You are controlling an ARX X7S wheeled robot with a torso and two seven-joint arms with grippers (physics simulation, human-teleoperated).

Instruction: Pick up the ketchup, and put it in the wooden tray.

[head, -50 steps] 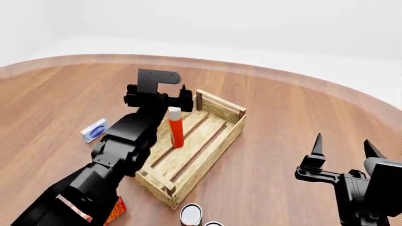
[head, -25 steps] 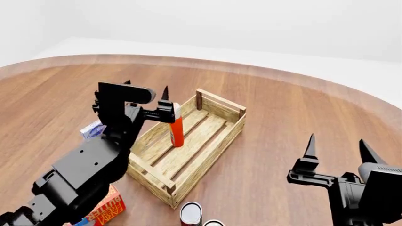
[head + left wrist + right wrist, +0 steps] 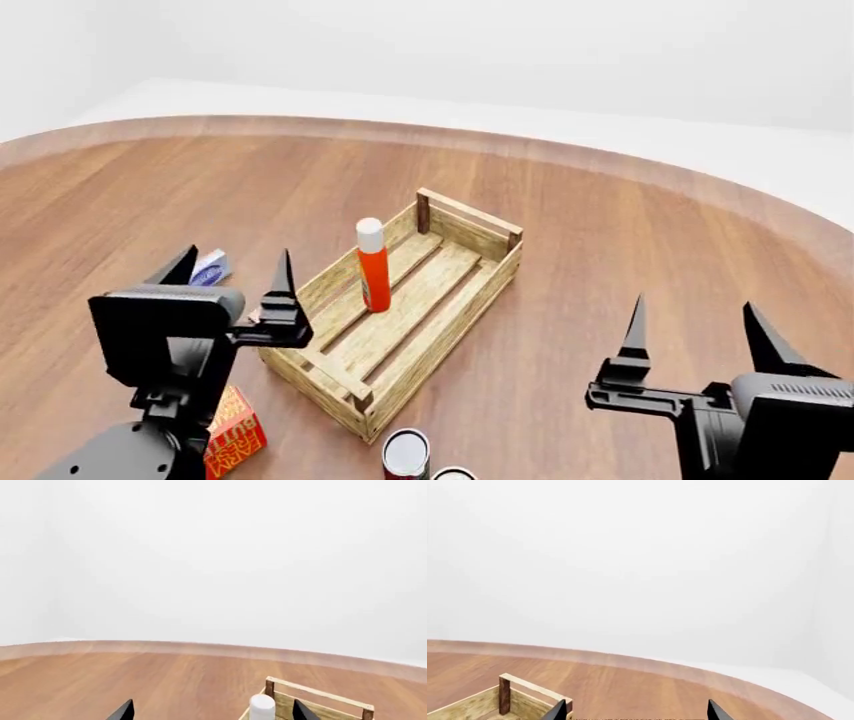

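The ketchup [image 3: 372, 267], a red-orange bottle with a white cap, stands upright inside the wooden tray [image 3: 461, 315] near its left wall. Its cap also shows in the left wrist view [image 3: 261, 707] in front of the tray's far corner post [image 3: 269, 686]. My left gripper [image 3: 230, 272] is open and empty, raised to the left of the tray and apart from the bottle. My right gripper [image 3: 691, 328] is open and empty at the lower right, away from the tray. The right wrist view shows a tray corner [image 3: 504, 694].
A red-and-yellow butter box [image 3: 232, 431] lies under the left arm. A blue-and-white packet [image 3: 208, 268] lies left of the tray. Two cans [image 3: 406, 453] stand at the tray's near end. The round wooden table's edge [image 3: 667, 172] curves behind.
My left gripper has let go of the ketchup and drawn back toward the near left, rising. The bottle stays standing in the tray. The right gripper has shifted slightly left.
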